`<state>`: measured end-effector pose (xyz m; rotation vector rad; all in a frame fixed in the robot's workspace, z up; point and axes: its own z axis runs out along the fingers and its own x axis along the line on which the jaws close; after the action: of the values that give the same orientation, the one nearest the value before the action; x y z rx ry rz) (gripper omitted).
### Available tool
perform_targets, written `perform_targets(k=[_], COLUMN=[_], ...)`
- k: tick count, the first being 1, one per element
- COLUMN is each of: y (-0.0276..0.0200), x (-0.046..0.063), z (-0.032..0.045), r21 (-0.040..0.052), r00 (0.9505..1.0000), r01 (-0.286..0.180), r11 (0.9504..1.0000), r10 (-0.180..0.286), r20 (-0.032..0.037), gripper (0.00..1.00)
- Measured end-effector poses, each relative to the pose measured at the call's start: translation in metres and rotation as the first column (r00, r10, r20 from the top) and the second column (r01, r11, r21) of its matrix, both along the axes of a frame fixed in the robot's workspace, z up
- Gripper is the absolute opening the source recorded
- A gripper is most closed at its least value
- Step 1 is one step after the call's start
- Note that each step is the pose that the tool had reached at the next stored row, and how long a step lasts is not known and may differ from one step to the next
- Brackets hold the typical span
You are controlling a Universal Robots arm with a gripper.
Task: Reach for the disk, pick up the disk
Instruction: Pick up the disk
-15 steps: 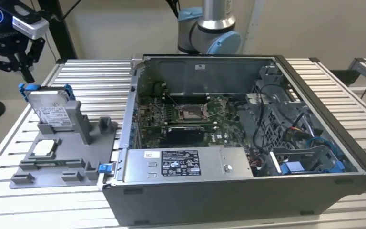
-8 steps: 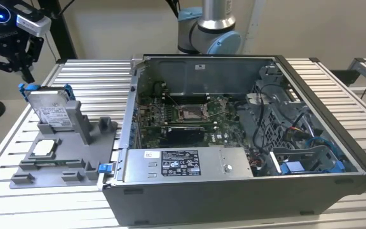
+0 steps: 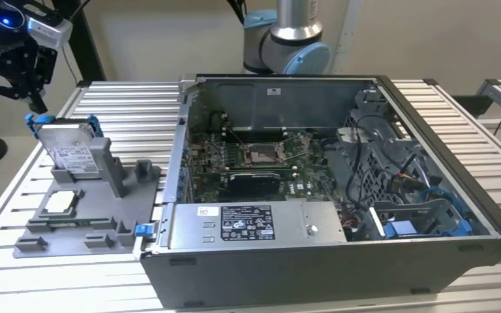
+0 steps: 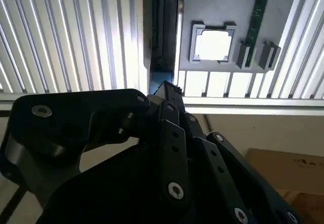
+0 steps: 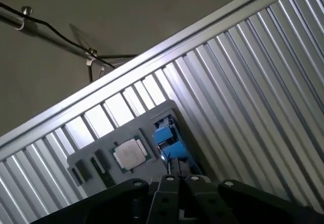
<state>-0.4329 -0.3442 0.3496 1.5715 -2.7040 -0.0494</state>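
The disk point(image 3: 70, 149) stands on edge in a grey holder point(image 3: 85, 222) at the exterior view's left. It is silver-grey with a white label and blue rails on its upper corners. My black gripper point(image 3: 36, 103) hangs just above the disk's top corner on the exterior view's left, apart from it. In the first wrist view the fingers point(image 5: 168, 183) lie together, shut on nothing, with the disk's blue rail point(image 5: 166, 138) just past the tips. The second wrist view has the disk point(image 4: 164, 27) edge-on beyond the gripper point(image 4: 164, 88).
A small square silver chip point(image 3: 62, 202) point(image 4: 213, 44) point(image 5: 130, 150) lies in the holder below the disk. An open computer case point(image 3: 338, 195) stands at the exterior view's right, close to the holder. The slatted metal table point(image 3: 128, 104) ends near the holder's left side.
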Motion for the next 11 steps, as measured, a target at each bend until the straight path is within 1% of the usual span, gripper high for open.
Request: perform_targets(k=[3, 6, 8, 11], y=[0.0000, 0.0000, 0.0000, 0.0000], x=[0.0000, 0.0000, 0.0000, 0.0000], z=[-0.0001, -0.0002, -0.0004, -0.0007], r21=[-0.0001, -0.0004, -0.0006, -0.0011], r00=[0.9985, 0.9939, 0.9894, 0.9799], r01=[-0.055, -0.110, -0.145, -0.199], r11=[0.9985, 0.9940, 0.9894, 0.9800], r10=[0.055, 0.110, 0.145, 0.199], r20=[0.0011, 0.0036, 0.0054, 0.0085], gripper=[0.00, 0.00, 0.00, 0.00])
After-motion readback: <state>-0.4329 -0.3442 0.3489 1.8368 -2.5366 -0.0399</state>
